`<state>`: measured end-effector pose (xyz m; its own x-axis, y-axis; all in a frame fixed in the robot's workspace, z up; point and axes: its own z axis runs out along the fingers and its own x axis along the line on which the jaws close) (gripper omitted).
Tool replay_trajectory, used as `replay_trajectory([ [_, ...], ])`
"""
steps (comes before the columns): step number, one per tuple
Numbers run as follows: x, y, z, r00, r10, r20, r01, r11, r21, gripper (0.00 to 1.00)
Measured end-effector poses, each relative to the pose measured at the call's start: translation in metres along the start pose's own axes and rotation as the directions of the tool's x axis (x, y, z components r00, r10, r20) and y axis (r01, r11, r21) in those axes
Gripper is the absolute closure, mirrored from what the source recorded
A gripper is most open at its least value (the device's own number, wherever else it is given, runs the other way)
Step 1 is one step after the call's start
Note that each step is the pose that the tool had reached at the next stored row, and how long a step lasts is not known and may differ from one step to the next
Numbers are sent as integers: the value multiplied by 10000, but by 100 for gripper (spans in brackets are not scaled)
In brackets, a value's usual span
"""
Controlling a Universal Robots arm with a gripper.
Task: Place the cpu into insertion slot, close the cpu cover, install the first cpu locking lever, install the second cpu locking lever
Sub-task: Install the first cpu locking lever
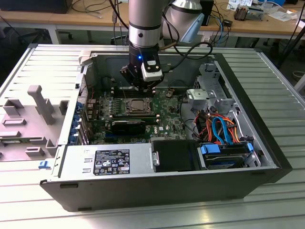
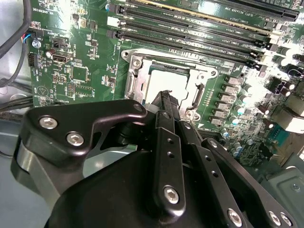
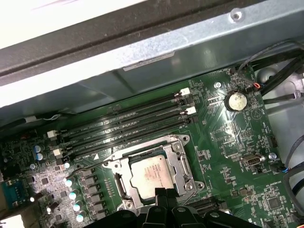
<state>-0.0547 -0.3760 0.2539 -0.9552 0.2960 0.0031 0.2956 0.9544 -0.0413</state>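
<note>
The cpu (image 3: 151, 173), a dull silver square, lies flat in the insertion slot (image 3: 124, 189) on the green board; it also shows in the exterior view (image 1: 138, 105) and the second wrist view (image 2: 166, 80). The cpu cover (image 3: 182, 164), a thin silver frame, lies down around the chip. A thin metal lever (image 3: 90, 164) runs out from the socket's corner; whether it is latched I cannot tell. My gripper (image 1: 143, 88) hangs just above the socket's edge, its black fingertips (image 3: 164, 194) together and shut with nothing between them, tips close over the cover (image 2: 167, 97).
Long black memory slots (image 3: 128, 121) run beside the socket, with a coin battery (image 3: 235, 100) nearby. Inside the case are a black graphics card (image 1: 128, 125), a power supply (image 1: 109, 160), blue drive bays (image 1: 224, 155) and orange and blue cables (image 1: 219, 126). The case wall (image 3: 142, 47) stands close behind.
</note>
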Motion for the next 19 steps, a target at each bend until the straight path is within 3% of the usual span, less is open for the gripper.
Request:
replay_trajectory([
  [19,0,0,0,9996,-276,12,276,9996,1,89],
])
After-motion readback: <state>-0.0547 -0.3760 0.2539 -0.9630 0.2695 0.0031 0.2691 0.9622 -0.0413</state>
